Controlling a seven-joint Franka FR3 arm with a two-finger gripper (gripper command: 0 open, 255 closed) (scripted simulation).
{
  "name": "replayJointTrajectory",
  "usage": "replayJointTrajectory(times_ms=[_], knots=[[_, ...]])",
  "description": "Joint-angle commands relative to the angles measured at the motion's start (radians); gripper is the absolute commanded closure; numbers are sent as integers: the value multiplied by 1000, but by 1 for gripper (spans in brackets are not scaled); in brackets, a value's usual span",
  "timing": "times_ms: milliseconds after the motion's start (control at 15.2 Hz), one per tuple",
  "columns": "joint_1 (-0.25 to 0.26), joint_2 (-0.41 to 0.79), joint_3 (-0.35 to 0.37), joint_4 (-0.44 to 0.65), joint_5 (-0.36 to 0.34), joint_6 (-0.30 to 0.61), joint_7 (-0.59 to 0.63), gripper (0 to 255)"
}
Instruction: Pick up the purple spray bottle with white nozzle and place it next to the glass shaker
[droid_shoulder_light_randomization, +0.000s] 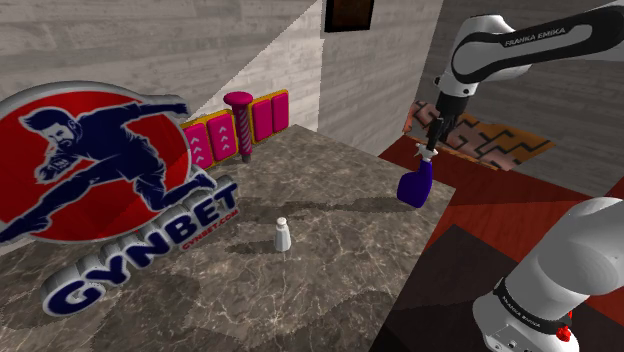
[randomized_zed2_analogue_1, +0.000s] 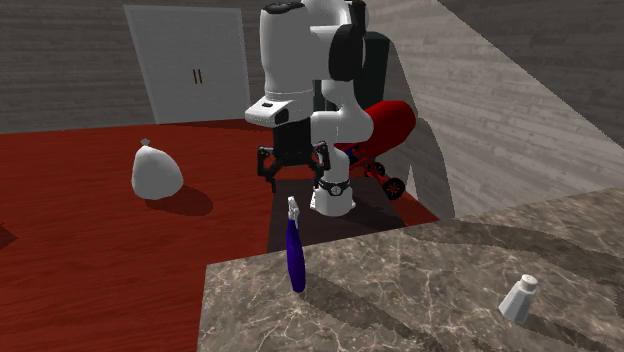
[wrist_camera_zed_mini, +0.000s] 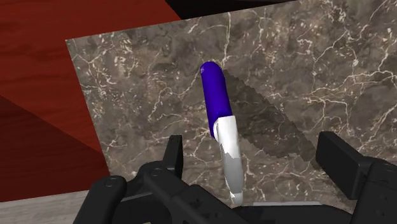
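Two black fingers (wrist_camera_zed_mini: 337, 160) of the gripper (wrist_camera_zed_mini: 253, 147) stand wide apart, one on either side of the white nozzle (wrist_camera_zed_mini: 228, 156) of the purple spray bottle (wrist_camera_zed_mini: 213, 89), and neither touches it. The nozzle's tip is cut off behind the hand's dark body. The bottle stands roughly upright at a corner of the marble table (wrist_camera_zed_mini: 127, 83), directly under the gripper (in the shoulder view its foot merges with shadow, so contact with the top is hard to judge). The pale shaker (droid_shoulder_light_randomization: 282, 235) sits well apart, mid-table; its material cannot be made out.
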Motion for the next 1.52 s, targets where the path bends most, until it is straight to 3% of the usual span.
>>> replayJointTrajectory(times_ms=[0,462,990,1056,1452], knots=[[-4,27,-14,-6,-5,37,-17,0],[-4,57,-23,-73,-6,133,-19,0],[-4,57,-23,-73,-6,133,-19,0],[-4,57,-23,-73,-6,133,-19,255],[-4,57,-23,-73,-6,133,-19,255]])
